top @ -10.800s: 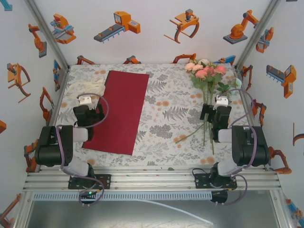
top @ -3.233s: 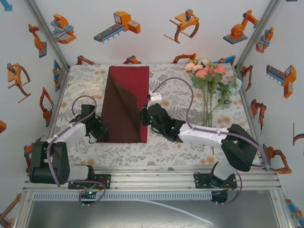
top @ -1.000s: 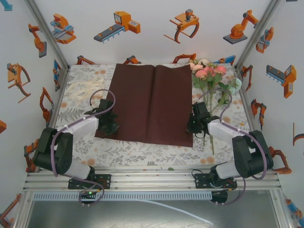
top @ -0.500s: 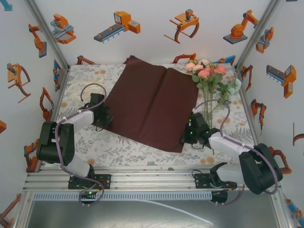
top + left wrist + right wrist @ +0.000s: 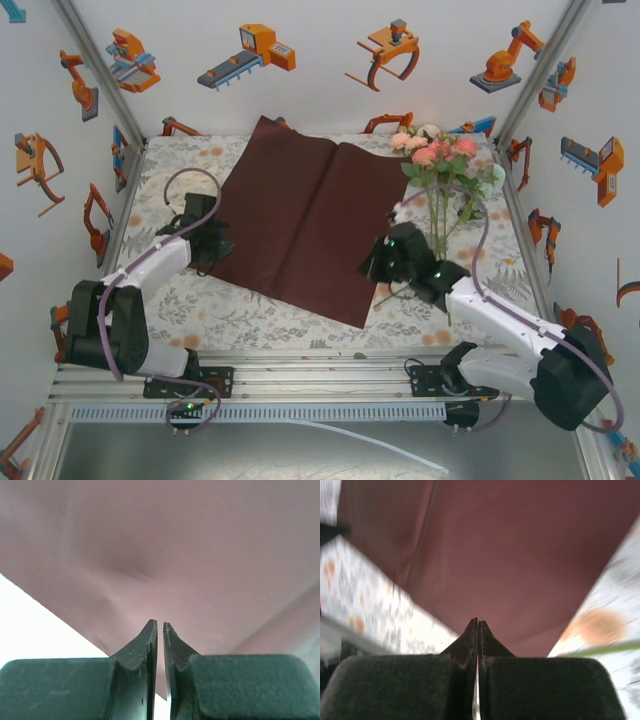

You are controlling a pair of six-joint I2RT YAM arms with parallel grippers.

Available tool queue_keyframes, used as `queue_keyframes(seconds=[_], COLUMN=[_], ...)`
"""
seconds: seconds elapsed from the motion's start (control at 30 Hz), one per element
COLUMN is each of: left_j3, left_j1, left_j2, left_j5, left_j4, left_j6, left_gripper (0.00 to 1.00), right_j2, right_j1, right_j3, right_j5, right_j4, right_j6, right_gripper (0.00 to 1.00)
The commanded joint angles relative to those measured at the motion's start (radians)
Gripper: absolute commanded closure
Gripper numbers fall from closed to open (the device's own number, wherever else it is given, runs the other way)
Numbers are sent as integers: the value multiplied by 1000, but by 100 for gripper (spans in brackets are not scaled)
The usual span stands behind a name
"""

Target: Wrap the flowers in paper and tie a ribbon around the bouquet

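Spread open and turned cornerwise on the table (image 5: 250, 312): the paper (image 5: 310, 215). Lying at far right, just beside its edge, not yet wrapped: the flowers (image 5: 437, 158). At the paper's left edge: left gripper (image 5: 210, 246). Above its near right edge: right gripper (image 5: 374, 262). Left to do, probably: laying flowers, wrapping, tying.

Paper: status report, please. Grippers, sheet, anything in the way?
Left gripper part open at paper, left edge. Right gripper shut above right edge. Paper unfolded, skewed. Flowers close beside right gripper.
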Motion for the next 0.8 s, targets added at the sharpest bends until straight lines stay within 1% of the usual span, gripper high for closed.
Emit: queue_keyframes(seconds=[0.0, 0.07, 0.17, 0.27, 0.37, 0.53, 0.77], left_j3=[-53, -73, -76, -65, -45, -8, 5], left_j1=[-62, -71, -71, -71, -69, -41, 37], left_j2=[-39, -40, -20, 11, 50, 122, 184], left_j5=[-10, 0, -5, 4, 12, 6, 38], left_j4=[-47, -28, -25, -27, -31, -47, -27], left_j6=[-75, -91, -80, -65, -41, 2, 34], left_gripper=[87, 93, 100, 100, 100, 100, 100], right_j2=[117, 215, 372, 496, 576, 651, 660], right_j1=[-112, -152, -204, -230, -236, -237, -237], right_j3=[78, 136, 233, 311, 348, 360, 278], right_j5=[126, 135, 95, 66, 66, 31, 9], right_j4=[-15, 8, 26, 22, 35, 45, 69], right_j6=[-162, -224, -271, -288, -289, -268, -219], right_gripper=[100, 100, 100, 100, 100, 100, 100])
